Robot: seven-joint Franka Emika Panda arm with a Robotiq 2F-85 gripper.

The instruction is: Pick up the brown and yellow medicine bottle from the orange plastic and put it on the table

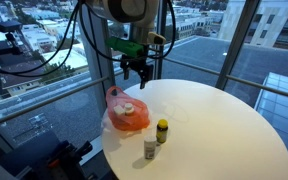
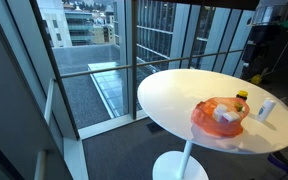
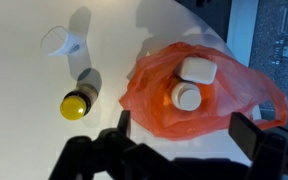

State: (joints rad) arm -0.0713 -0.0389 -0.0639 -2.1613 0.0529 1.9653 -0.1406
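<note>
The brown medicine bottle with a yellow cap (image 1: 162,130) stands upright on the round white table (image 1: 224,125), just beside the orange plastic bag (image 1: 127,115) and outside it. It also shows in the wrist view (image 3: 76,103) and in an exterior view (image 2: 241,98). The orange bag (image 3: 154,85) holds two white-capped containers (image 3: 187,96). My gripper (image 3: 184,130) is open and empty. It hangs above the near edge of the bag (image 2: 209,125). In an exterior view the gripper (image 1: 137,70) is well above the table.
A small white bottle with a white cap (image 1: 150,148) stands on the table near the yellow-capped one; it also shows in the wrist view (image 3: 62,42). Floor-to-ceiling glass walls (image 2: 134,50) stand close behind the table. The table's edge is near the bag.
</note>
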